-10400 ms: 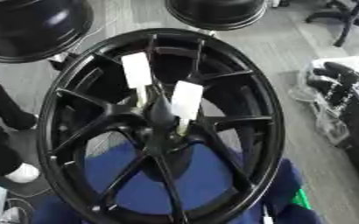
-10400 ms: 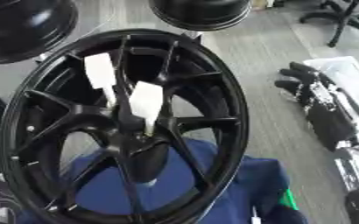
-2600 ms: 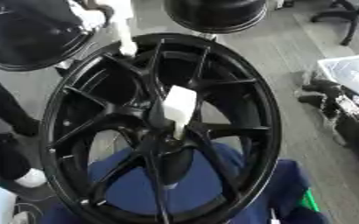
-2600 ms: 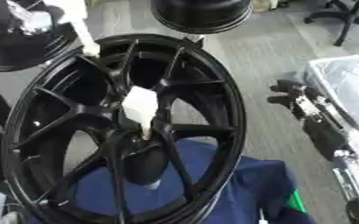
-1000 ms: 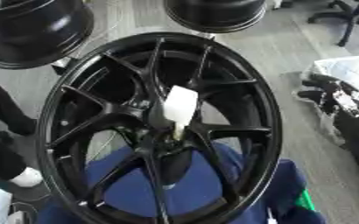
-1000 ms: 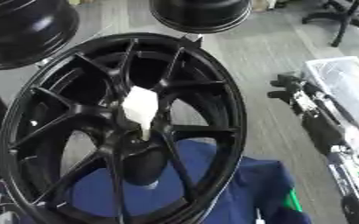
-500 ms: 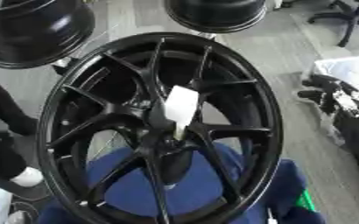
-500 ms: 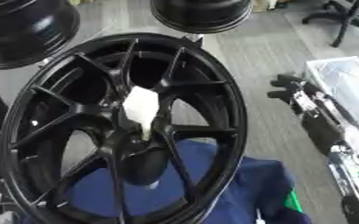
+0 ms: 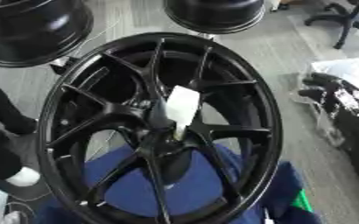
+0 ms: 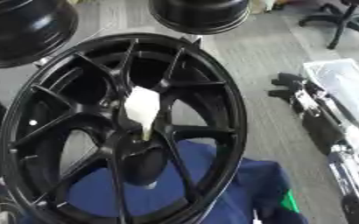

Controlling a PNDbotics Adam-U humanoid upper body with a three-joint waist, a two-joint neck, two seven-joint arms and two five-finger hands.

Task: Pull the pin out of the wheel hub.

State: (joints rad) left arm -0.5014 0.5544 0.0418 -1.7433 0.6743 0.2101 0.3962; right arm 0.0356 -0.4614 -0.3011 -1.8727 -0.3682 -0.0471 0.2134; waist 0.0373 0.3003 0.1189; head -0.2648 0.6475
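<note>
Seen standing upright in the centre of the black wheel hub (image 9: 271,131), where the spokes meet above a blue cloth (image 9: 129,189): the white pin (image 9: 181,107), ungrasped. Parked well off to the right of the rim, the right hand (image 10: 293,89), open and empty; left hand nowhere in view. Probably best to grasp the pin low and draw straight along its axis, clear of the spokes.
</note>
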